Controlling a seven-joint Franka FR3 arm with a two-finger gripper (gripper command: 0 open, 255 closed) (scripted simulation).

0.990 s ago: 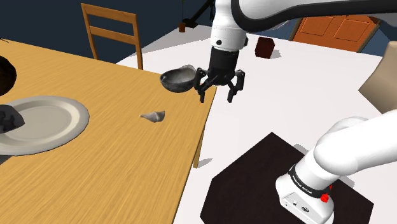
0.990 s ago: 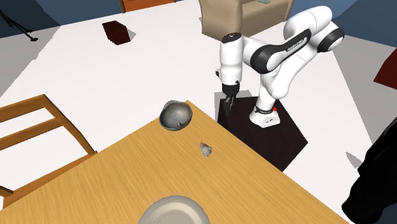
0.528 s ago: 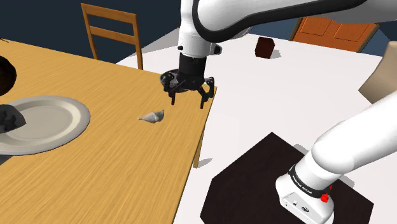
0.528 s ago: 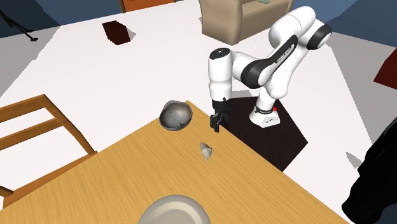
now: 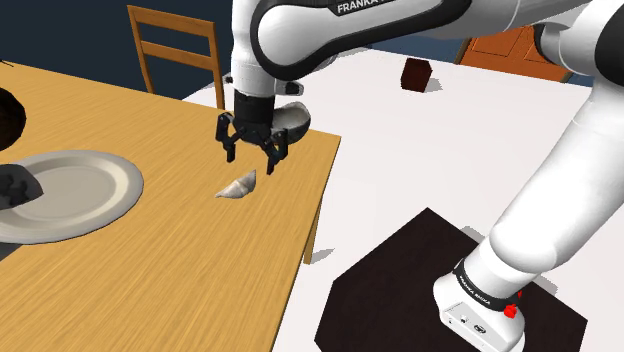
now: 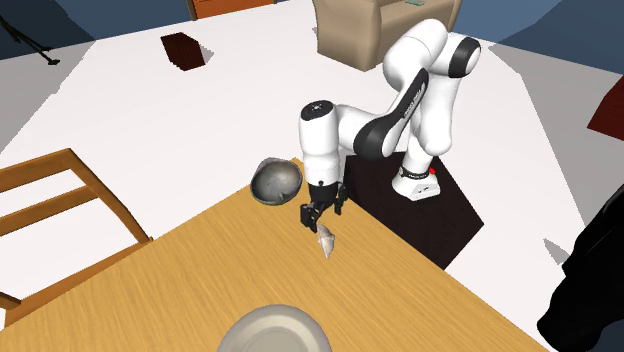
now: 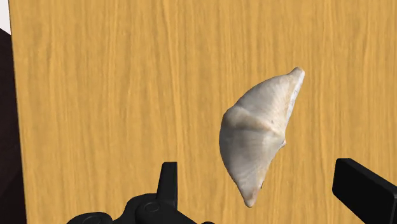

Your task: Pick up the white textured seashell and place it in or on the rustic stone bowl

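The pale ridged seashell lies on the wooden table near its corner; it is also seen as the seashell and up close as the seashell. My black gripper hangs open just above it, fingers spread, nothing held. In the wrist view the shell lies between the two fingers without touching them. The grey stone bowl sits at the table's far corner, partly hidden behind the hand; it shows as the bowl beside the gripper.
A large grey plate rests at the shoulder view's left with a dark object on its rim. A wooden chair stands behind the table. The table edge drops off beside the shell. The black stand base is on the floor.
The arm has swung from beyond the table edge over the table, toward the shoulder view's left, and now hangs over the shell. The shell has turned and shifted slightly; the bowl has not moved.
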